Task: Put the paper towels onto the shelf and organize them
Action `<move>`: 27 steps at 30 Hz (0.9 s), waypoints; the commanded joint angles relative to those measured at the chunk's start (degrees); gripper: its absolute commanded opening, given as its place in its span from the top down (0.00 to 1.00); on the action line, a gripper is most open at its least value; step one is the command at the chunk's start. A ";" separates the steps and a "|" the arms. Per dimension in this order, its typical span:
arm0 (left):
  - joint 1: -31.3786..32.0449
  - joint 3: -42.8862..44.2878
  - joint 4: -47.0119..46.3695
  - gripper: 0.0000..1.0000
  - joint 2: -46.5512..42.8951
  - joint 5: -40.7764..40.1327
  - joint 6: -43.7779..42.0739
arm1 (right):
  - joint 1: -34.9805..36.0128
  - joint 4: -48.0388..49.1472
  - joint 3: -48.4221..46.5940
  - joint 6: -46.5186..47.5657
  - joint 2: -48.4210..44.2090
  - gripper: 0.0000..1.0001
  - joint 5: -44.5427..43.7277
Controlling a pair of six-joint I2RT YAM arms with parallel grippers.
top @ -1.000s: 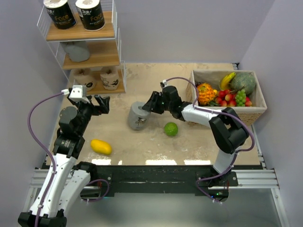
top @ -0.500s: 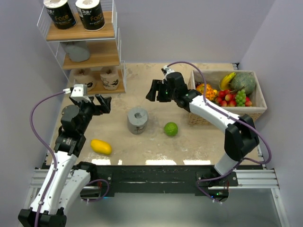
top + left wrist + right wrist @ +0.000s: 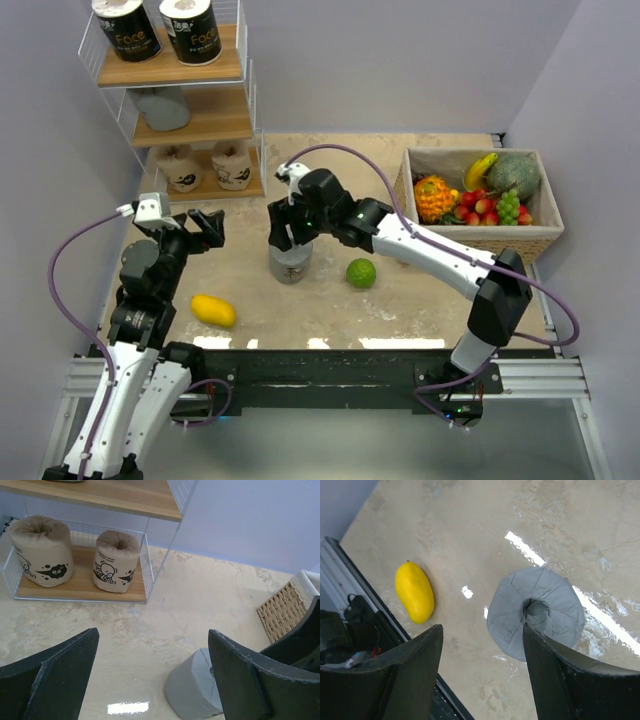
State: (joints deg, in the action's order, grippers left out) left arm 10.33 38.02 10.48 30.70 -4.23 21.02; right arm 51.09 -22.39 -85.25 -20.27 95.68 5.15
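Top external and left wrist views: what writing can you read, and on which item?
"Face": left black-wrapped paper towel roll on the white-wire wooden shelf, top board.
Right black-wrapped roll: white lettering, also "Face".
Two tan paper towel rolls, bottom board: tiny print beside cartoon drawings, too small to read.

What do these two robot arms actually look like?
The left arm and right arm are built from smooth white tube-like links joined by chunky black joints. A thin purple cable loops loosely along each. Each ends in a gripper, like the left gripper, with two broad, flat black fingers.
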 commanded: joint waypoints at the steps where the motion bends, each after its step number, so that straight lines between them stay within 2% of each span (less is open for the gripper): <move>1: 0.40 -0.41 0.33 0.05 -0.90 -3.24 0.69 | 2.86 -6.17 -5.01 2.43 4.06 0.33 -6.19; 10: 0.57 0.30 1.73 0.05 -0.73 -6.31 0.43 | 8.23 -16.36 -17.39 3.31 14.26 0.34 -16.13; 15: 0.75 0.39 2.26 0.05 -1.61 -8.16 0.78 | 9.29 -19.62 -18.81 3.13 17.70 0.34 -21.92; 27: 0.83 0.04 2.18 0.06 -1.87 -7.46 1.13 | 9.73 -18.74 -19.86 3.13 18.84 0.35 -23.78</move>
State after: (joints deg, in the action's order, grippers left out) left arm 10.96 37.95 13.41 29.34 -10.92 21.52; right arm 60.71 -40.10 -102.59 -17.91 115.07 -16.01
